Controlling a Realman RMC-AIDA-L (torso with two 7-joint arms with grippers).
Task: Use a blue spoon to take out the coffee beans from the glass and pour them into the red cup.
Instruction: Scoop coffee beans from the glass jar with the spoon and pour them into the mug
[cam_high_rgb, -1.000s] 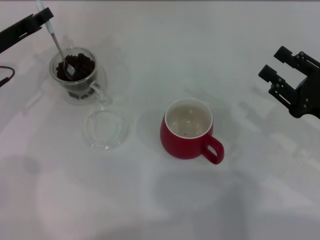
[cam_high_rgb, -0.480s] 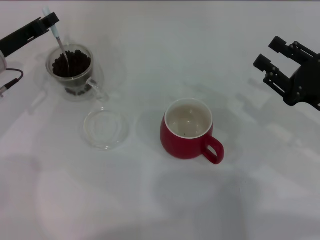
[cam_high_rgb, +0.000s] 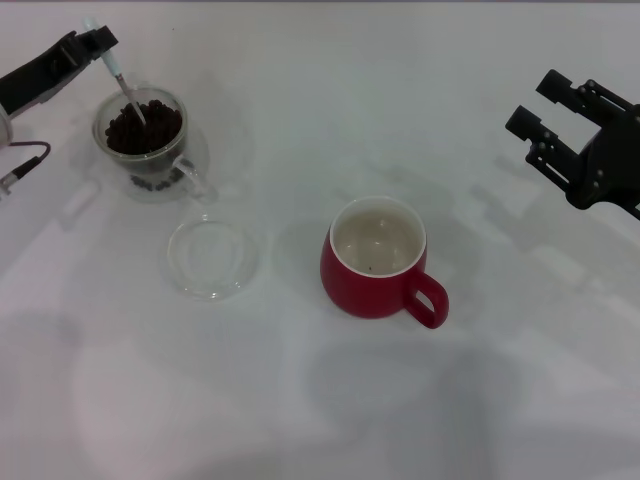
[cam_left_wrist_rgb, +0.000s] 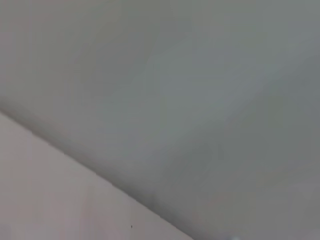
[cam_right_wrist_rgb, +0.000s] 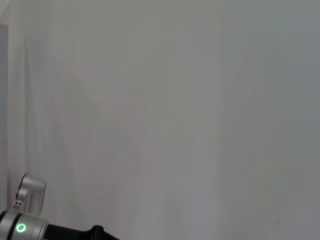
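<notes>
In the head view the glass (cam_high_rgb: 148, 143) stands at the far left, heaped with dark coffee beans (cam_high_rgb: 146, 126). My left gripper (cam_high_rgb: 88, 44) is shut on the pale handle of the blue spoon (cam_high_rgb: 122, 83), just behind the glass. The spoon slants down and its bowl is buried in the beans. The red cup (cam_high_rgb: 378, 260) stands at the centre, handle toward the front right, cream inside with a speck or two. My right gripper (cam_high_rgb: 548, 106) hangs open and empty at the far right. The wrist views show bare surface and, in the right one, part of a robot arm.
A flat round clear glass dish (cam_high_rgb: 211, 258) lies in front of the glass, left of the red cup. A thin cable (cam_high_rgb: 25, 165) shows at the left edge. The white table (cam_high_rgb: 330, 400) runs wide in front of the cup.
My left gripper dipped the spoon deeper into the beans, and the glass shifted slightly back and left. The right gripper moved a little toward the back.
</notes>
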